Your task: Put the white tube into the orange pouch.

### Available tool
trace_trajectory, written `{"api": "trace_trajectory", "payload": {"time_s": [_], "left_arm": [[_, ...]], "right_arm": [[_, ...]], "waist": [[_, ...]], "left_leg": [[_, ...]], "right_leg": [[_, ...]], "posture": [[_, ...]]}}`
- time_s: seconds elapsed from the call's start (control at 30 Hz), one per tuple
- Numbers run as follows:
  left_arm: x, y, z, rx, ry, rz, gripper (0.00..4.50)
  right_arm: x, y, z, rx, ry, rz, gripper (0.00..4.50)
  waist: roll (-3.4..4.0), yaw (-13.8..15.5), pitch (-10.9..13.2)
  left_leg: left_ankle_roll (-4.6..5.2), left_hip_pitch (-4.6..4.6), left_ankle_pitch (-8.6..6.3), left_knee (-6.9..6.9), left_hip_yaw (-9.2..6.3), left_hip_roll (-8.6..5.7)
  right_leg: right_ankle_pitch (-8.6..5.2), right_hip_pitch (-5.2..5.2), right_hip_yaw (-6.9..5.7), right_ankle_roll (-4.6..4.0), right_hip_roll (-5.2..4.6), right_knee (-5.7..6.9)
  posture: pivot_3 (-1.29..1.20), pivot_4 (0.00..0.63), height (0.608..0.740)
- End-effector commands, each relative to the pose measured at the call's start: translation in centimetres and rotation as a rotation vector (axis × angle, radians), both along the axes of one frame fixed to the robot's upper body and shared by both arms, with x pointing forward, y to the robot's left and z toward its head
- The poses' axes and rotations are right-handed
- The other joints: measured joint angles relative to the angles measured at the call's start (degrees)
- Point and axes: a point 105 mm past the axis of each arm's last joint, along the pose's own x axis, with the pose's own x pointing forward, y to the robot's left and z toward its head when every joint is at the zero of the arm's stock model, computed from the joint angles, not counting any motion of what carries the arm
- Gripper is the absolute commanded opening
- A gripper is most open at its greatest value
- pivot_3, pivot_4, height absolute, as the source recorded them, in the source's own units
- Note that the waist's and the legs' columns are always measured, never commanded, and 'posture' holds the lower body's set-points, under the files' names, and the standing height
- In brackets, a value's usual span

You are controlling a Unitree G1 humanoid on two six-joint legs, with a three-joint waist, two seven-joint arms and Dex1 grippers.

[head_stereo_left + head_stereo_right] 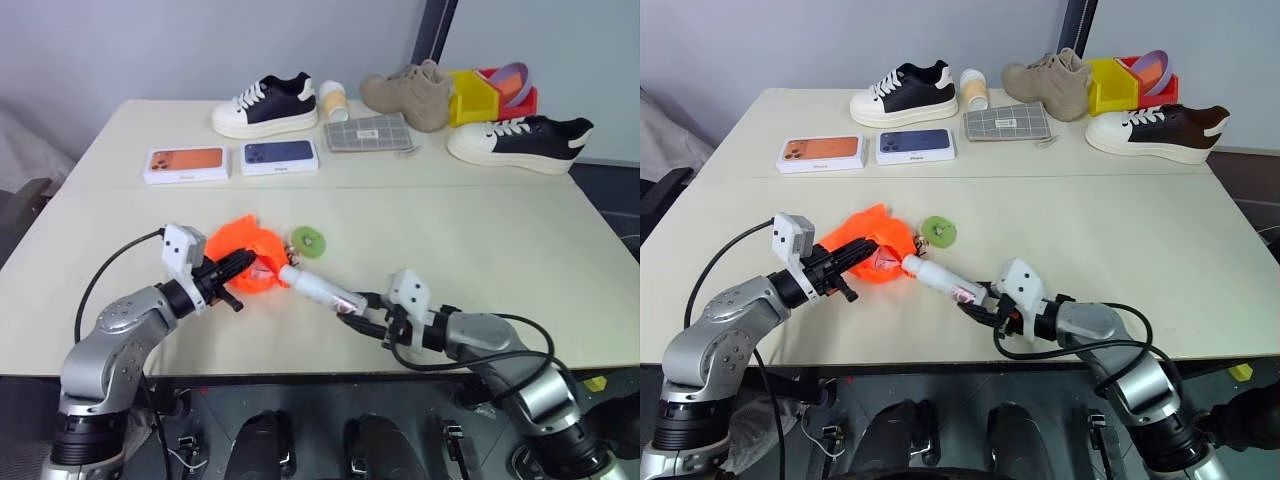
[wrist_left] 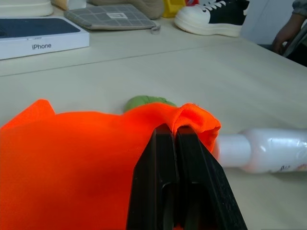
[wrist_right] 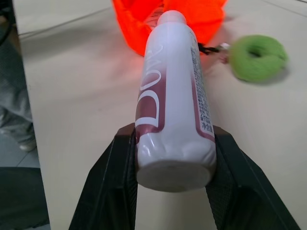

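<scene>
Two grippers meet near the front edge of the pale beige worktop (image 1: 480, 240), and we see each with something in its jaws. The left gripper (image 1: 238, 268) has its two black fingers (image 2: 180, 187) pressed fully together on a fold of the bright neon-orange soft fabric pouch (image 1: 245, 255), pinching the rim of its mouth. The right gripper (image 1: 352, 313) has its jaws partly open around the base of the small white plastic tube with a reddish-pink label (image 1: 318, 289), clamping it on both sides. The tube lies nearly level, its white cap end pointing at the pouch mouth and just at the orange fabric; we cannot tell whether the cap is inside yet. The pouch rests on the worktop toward the front, left of centre, and its round green disc (image 1: 308, 242) lies just beside it on the right. Along the back edge stand two flat white phone boxes (image 1: 231, 160), a black-and-white sneaker (image 1: 266, 105), a grey checked wallet (image 1: 368, 133), a tan shoe (image 1: 410, 95), and another black-and-white sneaker (image 1: 520, 143) at the back right corner.
</scene>
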Motion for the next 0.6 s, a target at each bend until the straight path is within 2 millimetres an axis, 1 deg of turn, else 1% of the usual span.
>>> {"api": "trace_trajectory", "payload": {"time_s": [0.03, 0.3, 0.6], "left_arm": [[-0.2, -0.4, 1.0, -0.002, -0.032, -0.037, 0.0], [-1.0, -2.0, 0.7, 0.046, -0.031, -0.121, 0.0], [-2.0, -3.3, 0.6, 0.073, -0.016, -0.203, 0.0]], "right_arm": [[0.4, 1.5, 1.0, 0.047, -0.018, 0.025, 1.69], [2.0, 3.5, 1.8, 0.091, -0.011, 0.034, 1.69], [4.5, 5.9, 2.6, 0.087, -0.013, 0.002, 1.69]], "waist": [[-0.01, 0.0, 0.0], [-0.01, -0.1, 0.0], [-0.01, -0.3, 0.0]], "left_leg": [[0.0, 0.0, 0.0, 0.0, 0.0, 0.0], [-0.09, -0.02, -0.05, 0.0, 0.01, 0.0], [-0.03, -0.05, -0.01, -0.01, 0.03, 0.0]], "right_leg": [[0.0, 0.0, 0.0, 0.0, 0.0, 0.0], [0.01, -0.01, 0.0, -0.01, 0.0, 0.0], [0.02, -0.05, -0.01, 0.01, 0.0, 0.0]], "posture": [[0.0, 0.15, 0.74], [0.0, 0.15, 0.74], [0.0, 0.15, 0.74]]}}
